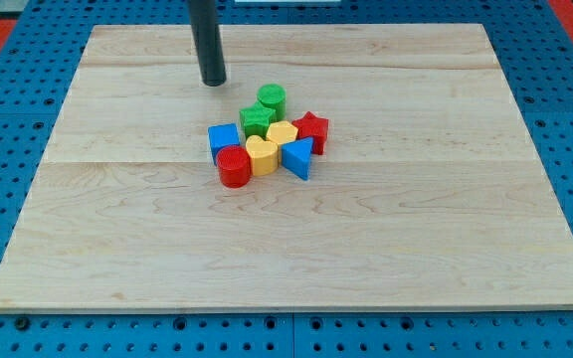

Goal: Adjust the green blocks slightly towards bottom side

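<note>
A green cylinder point(273, 99) stands at the top of a tight cluster near the board's middle. A green star block point(256, 120) sits just below and left of it, touching it. My tip point(213, 82) rests on the board up and to the left of both green blocks, about a block's width from the cylinder, touching nothing.
The cluster also holds a red star point(311, 128), a yellow hexagon point(283, 134), a yellow heart point(261, 153), a blue cube point(224, 139), a red cylinder point(234, 166) and a blue triangle point(298, 157). The wooden board point(117, 229) lies on a blue pegboard.
</note>
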`<action>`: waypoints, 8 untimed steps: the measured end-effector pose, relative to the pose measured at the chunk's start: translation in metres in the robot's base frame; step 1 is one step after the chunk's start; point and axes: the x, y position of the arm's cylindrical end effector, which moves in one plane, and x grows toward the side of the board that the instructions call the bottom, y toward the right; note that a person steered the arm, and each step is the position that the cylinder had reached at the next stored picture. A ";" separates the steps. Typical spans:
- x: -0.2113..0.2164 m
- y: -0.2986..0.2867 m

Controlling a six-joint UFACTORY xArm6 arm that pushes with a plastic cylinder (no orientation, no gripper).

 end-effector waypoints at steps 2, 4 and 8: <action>-0.018 0.021; 0.026 0.052; 0.074 0.055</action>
